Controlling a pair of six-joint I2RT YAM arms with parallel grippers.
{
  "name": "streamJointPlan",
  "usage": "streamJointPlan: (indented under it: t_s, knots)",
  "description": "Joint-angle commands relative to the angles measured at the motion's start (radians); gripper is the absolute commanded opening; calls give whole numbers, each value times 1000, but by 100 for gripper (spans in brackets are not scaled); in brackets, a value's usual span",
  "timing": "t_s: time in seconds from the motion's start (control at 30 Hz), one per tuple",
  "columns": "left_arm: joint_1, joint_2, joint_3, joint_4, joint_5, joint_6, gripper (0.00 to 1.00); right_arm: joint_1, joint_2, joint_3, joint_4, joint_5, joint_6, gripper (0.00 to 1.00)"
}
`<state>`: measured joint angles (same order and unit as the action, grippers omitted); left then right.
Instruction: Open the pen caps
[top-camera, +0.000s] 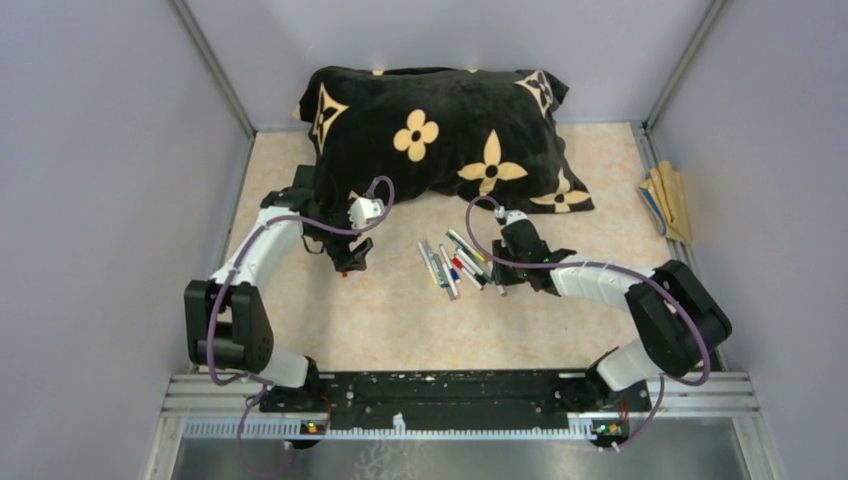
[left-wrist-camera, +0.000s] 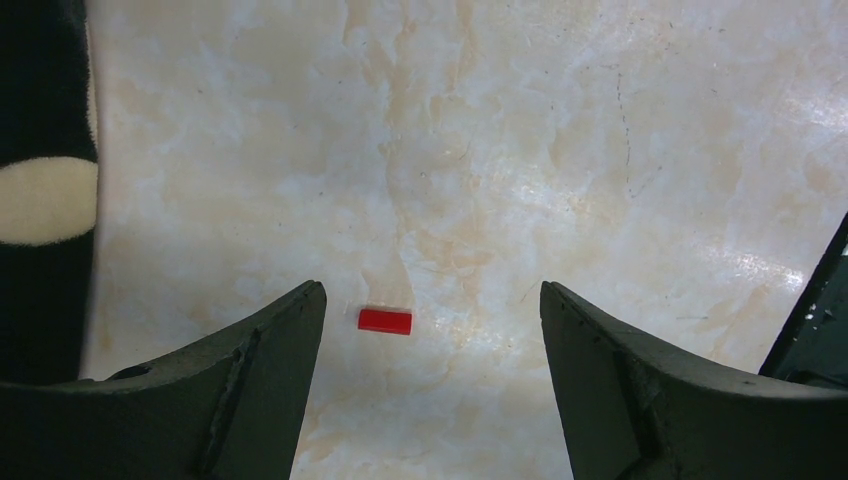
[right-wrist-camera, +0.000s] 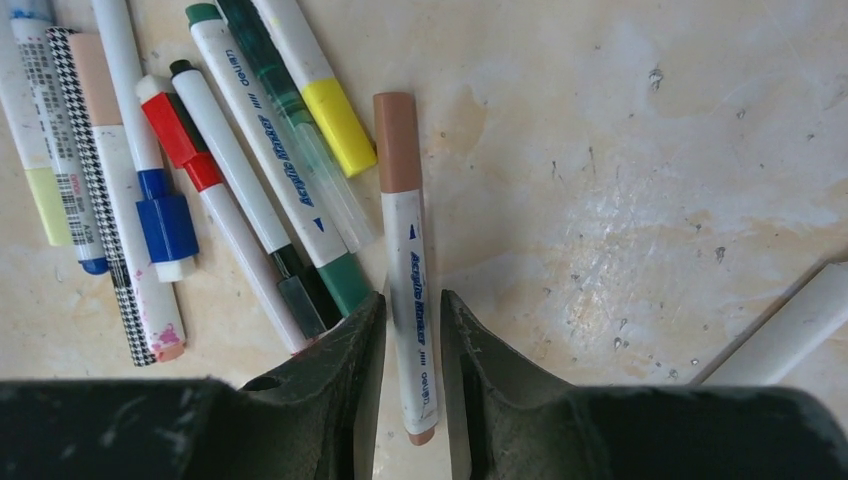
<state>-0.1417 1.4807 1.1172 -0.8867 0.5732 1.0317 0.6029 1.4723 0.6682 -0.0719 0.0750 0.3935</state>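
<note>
My left gripper (left-wrist-camera: 432, 300) is open and empty, hovering over a loose red pen cap (left-wrist-camera: 385, 320) that lies on the marble table between its fingers, nearer the left one. In the top view the left gripper (top-camera: 350, 262) is left of the pens (top-camera: 455, 265). My right gripper (right-wrist-camera: 412, 320) is closing on the white barrel of a brown-capped pen (right-wrist-camera: 405, 250), its brown cap (right-wrist-camera: 397, 140) pointing away. Beside it lie several capped pens, with a yellow cap (right-wrist-camera: 338, 125), a green cap (right-wrist-camera: 345, 282), a red cap (right-wrist-camera: 172, 130) and a blue cap (right-wrist-camera: 166, 225).
A black pillow with tan flowers (top-camera: 440, 130) lies at the back; its edge shows in the left wrist view (left-wrist-camera: 45, 200). Flat tan sticks (top-camera: 668, 200) lie at the right wall. A white barrel (right-wrist-camera: 790, 330) lies right of my right gripper.
</note>
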Motion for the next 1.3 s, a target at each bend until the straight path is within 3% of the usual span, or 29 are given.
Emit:
streamJointPlan:
  t_s: [0.0, 0.27, 0.33, 0.43, 0.7, 0.87, 1.03, 1.27]
  knots:
    - [-9, -31, 22, -21, 42, 2, 85, 7, 24, 2, 22, 25, -5, 27]
    - [-20, -54, 30, -26, 75, -5, 92, 58, 34, -31, 25, 115, 20, 23]
    - [-27, -63, 34, -37, 93, 3, 94, 59, 18, -39, 30, 116, 22, 17]
    - [-45, -81, 33, -61, 129, 28, 95, 59, -26, -25, 20, 105, 6, 1]
    - [-103, -214, -20, -8, 138, 127, 95, 57, -181, 64, -99, 57, -29, 0]
    - [-171, -308, -49, 75, 139, 242, 96, 57, -223, 156, -151, -154, -15, 0]
    - [-300, -346, -89, 233, 100, 310, 94, 60, -180, 285, -174, -458, 36, 0]
    - [-465, -341, -130, 357, 12, 429, 92, 70, -97, 421, -214, -697, 46, 0]
